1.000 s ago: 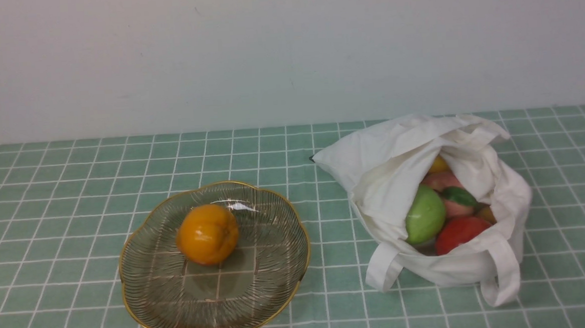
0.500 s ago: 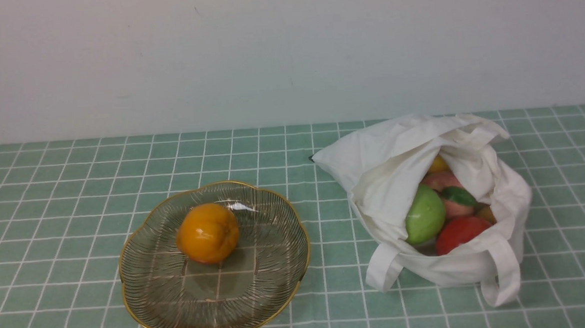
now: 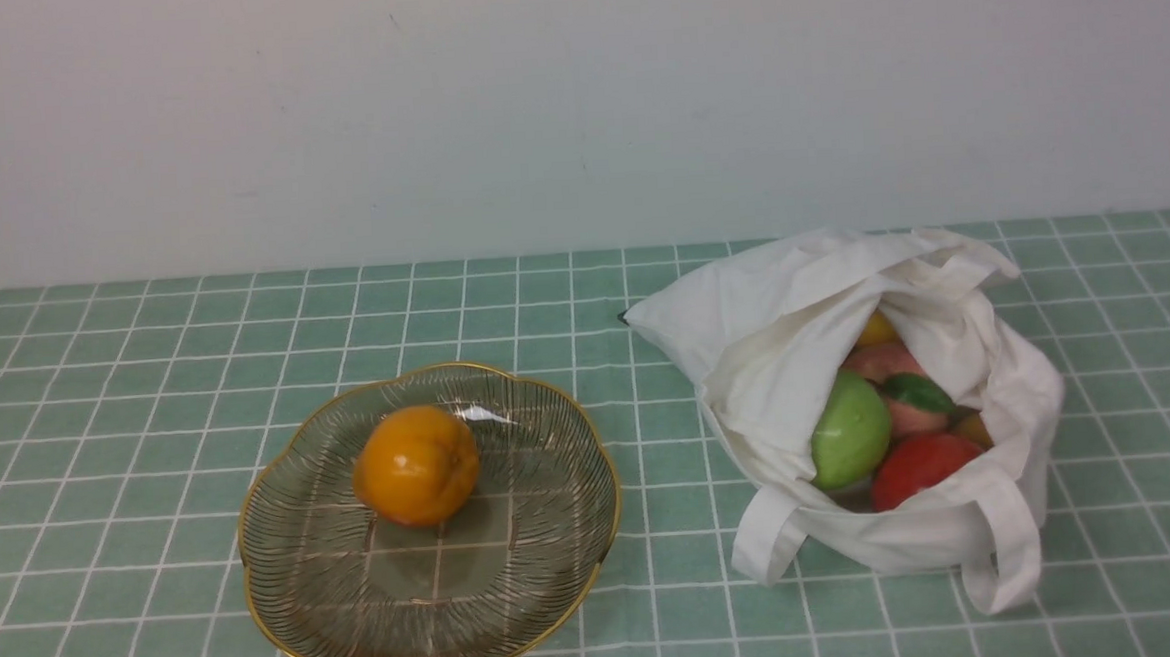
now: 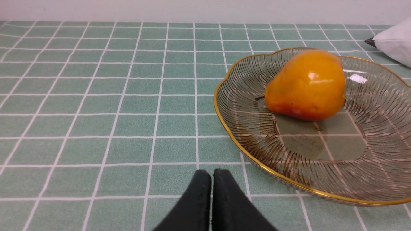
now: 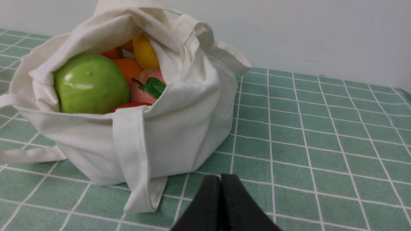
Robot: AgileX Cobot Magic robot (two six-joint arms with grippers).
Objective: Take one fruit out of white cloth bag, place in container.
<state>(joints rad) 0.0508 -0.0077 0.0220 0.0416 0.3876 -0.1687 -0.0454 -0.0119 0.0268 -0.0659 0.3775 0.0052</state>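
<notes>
The orange-yellow pear lies on its side in the ribbed glass dish with the gold rim. Right of the dish stands the white cloth bag, mouth open, with its straps hanging down the front. My left gripper is shut and holds nothing, low over the cloth just outside the dish's rim. My right gripper is also shut and empty, well above the table in front of the bag. Neither gripper shows in the front view.
Inside the bag lie a green fruit, a red round fruit, a pink peach with a leaf and a yellow fruit. A green checked cloth covers the table; a pale wall stands behind.
The pear has rocked very slightly in the dish. Nothing else has moved.
</notes>
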